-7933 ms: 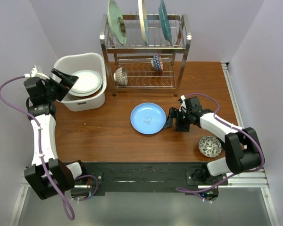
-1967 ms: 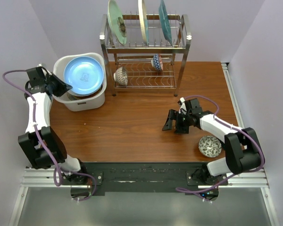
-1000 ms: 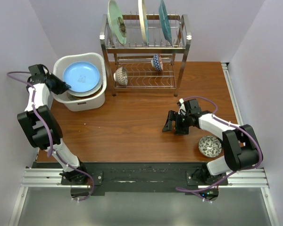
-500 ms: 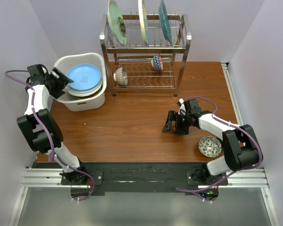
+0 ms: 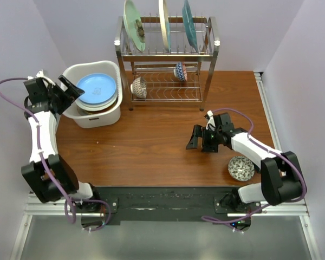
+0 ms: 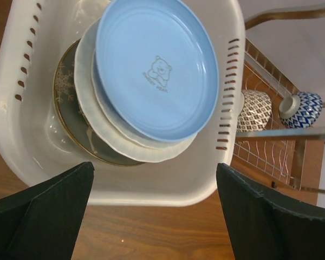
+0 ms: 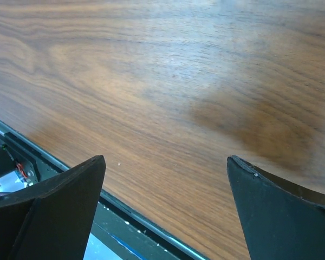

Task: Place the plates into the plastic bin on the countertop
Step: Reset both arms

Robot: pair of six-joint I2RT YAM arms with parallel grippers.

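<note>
Just set the blue plate [image 6: 154, 67] inside the plastic bin [image 5: 100, 118], flat on top of the stack there, over a white plate [image 6: 100, 116] and a dark plate [image 6: 69, 95]. Sprang the left gripper [image 5: 69, 89] wide a moment ago and drew it back to the bin's left rim, holding nothing. Has the right gripper [image 5: 197, 138] spread and empty too, low over bare countertop [image 5: 146, 151], well right of the bin. Makes one more plate home. Leaves three plates [image 5: 163, 19] standing upright in the wire rack [image 5: 165, 54] just right of the bin. Probably calls for a rack pick next.
</note>
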